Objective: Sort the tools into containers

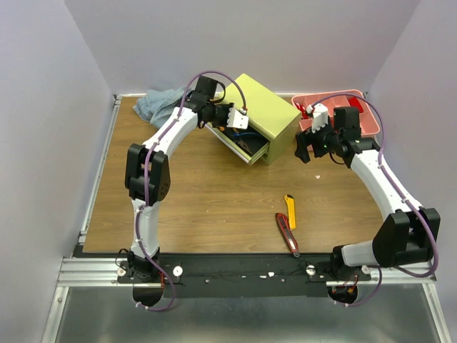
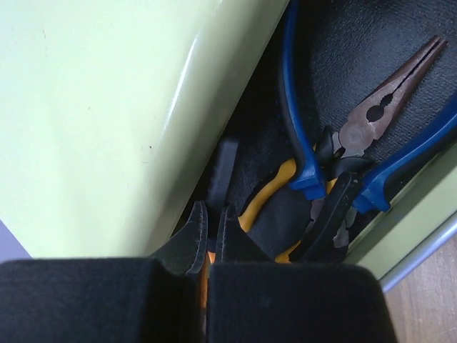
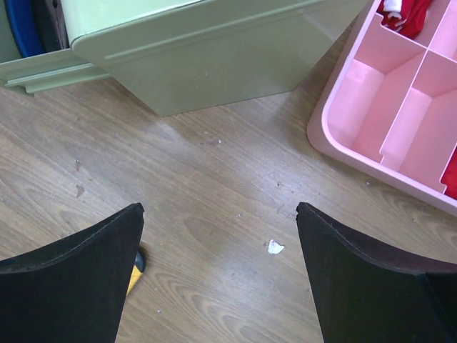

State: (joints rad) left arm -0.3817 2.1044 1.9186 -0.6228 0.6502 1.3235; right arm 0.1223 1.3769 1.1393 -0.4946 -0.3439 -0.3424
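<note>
The yellow-green chest [image 1: 265, 107] has its bottom drawer [image 1: 246, 151] pulled open. My left gripper [image 1: 240, 121] hangs over that drawer. In the left wrist view its fingers [image 2: 211, 214] are pressed almost together with an orange strip of the orange-black pliers [image 2: 206, 275] between them. Blue pliers [image 2: 314, 153] and a yellow-and-black handled pair [image 2: 277, 187] lie in the drawer's black lining. My right gripper [image 1: 309, 148] is open and empty above bare wood [image 3: 220, 214] by the chest's right corner. The yellow knife [image 1: 290, 211] and the red-black knife [image 1: 288, 234] lie on the table at front centre.
A pink divided tray [image 1: 351, 123] with red items stands at the back right, close behind my right gripper [image 3: 371, 121]. A blue-grey cloth [image 1: 157, 103] lies at the back left. A white scrap [image 3: 275, 247] lies on the wood.
</note>
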